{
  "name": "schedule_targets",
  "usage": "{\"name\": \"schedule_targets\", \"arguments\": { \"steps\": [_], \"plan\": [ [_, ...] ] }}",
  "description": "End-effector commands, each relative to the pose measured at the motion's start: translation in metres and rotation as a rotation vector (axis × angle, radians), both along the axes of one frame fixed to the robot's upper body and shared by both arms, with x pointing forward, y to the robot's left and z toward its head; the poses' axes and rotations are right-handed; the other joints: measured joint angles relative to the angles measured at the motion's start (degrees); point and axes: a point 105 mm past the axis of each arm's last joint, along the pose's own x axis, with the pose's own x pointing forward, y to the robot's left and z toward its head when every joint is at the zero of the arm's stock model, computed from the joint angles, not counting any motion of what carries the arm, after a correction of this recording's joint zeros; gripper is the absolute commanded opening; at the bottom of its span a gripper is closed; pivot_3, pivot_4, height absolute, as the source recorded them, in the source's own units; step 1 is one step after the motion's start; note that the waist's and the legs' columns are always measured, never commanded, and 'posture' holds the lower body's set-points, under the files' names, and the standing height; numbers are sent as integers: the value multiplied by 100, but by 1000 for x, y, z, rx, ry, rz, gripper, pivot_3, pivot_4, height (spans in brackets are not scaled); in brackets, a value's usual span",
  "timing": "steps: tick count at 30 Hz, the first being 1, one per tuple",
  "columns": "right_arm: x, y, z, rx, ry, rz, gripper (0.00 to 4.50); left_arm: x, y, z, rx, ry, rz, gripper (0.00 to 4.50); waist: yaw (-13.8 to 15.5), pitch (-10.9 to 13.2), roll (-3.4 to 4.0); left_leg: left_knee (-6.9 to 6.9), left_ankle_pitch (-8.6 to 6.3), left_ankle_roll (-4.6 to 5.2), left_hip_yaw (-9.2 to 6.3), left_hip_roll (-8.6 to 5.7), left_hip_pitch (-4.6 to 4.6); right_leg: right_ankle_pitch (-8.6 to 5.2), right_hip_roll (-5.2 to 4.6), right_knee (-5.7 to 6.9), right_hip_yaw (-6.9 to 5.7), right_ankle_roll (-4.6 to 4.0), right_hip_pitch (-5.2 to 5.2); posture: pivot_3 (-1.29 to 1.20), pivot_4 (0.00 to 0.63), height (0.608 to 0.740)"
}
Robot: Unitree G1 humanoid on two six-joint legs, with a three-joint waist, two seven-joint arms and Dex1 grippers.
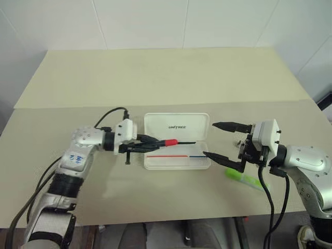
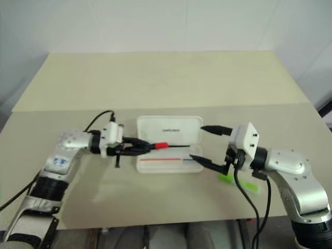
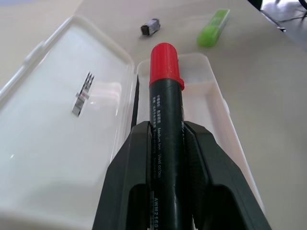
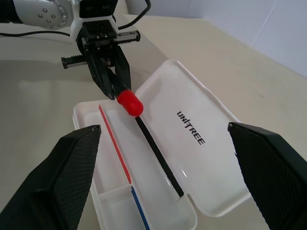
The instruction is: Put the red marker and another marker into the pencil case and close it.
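The big tan table [image 1: 155, 78] is set against white walls [image 1: 155, 21]. On it the white pencil case [image 1: 176, 124] is laid open, with no marker inside yet. The right gripper [image 1: 220, 140] is spread wide beside the case. The red marker [image 1: 168, 141] is pinched by the left gripper [image 1: 150, 142] over the case. The green marker [image 1: 244, 179] is left on the table.

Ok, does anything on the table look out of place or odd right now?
Nothing looks damaged or spilled. The pencil case lies open, the left gripper holds the red marker over it, and the green marker lies on the table beside the open right gripper.
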Motion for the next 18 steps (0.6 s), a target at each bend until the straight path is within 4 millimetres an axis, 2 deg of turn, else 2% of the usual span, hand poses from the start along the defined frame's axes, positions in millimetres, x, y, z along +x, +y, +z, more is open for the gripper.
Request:
{"name": "schedule_targets", "arguments": {
  "steps": [1,8,11,18],
  "plan": [
    [-5,-2,15,7,-76,-29,4500,1,-11,6,20,-42,-30,625,4,0,0,2,-2,3,0,0,0,0,0,0,2,0,0,0,150,740],
    [-10,-1,16,15,-84,-50,4500,-1,-28,-3,65,-22,-44,625,30,1,-1,22,-3,5,2,-1,-5,3,0,0,10,2,1,0,150,740],
    [-11,2,16,23,-83,-51,4500,5,-29,-10,96,-20,-13,625,30,1,-1,26,-3,5,2,-2,-4,5,0,0,13,-2,2,0,150,740],
    [-11,6,19,32,-89,-43,4500,16,-36,-14,104,-38,29,625,30,1,-2,26,-3,6,2,-2,-4,5,2,0,15,-3,1,0,150,740]
  ]
}}
